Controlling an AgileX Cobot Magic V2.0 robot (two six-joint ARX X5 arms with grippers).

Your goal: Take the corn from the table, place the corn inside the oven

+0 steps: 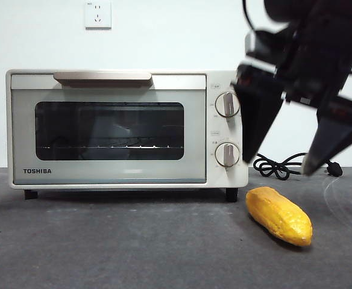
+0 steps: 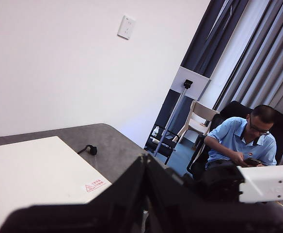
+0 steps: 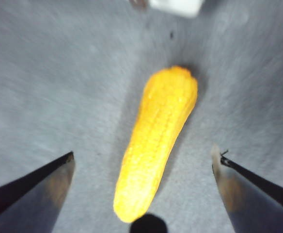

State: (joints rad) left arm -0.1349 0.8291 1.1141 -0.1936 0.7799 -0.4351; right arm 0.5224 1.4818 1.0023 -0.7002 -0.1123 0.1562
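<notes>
My right tool [image 1: 284, 161] above corn
Jaws spread wide, hovering over glossy yellow-orange bumpy toy corn cob [image 3: 156, 141] on dark grey counter [image 1: 134, 247]; left tool state: shut, empty.

Grey table [image 1: 122, 247] bearing oven [image 1: 128, 129], corn [image 1: 279, 215].

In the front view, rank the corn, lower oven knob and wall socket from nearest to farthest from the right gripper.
1. Corn, on the table just below the open right gripper.
2. Lower oven knob, beside the gripper, on the oven's front.
3. Wall socket, high on the wall.
</notes>
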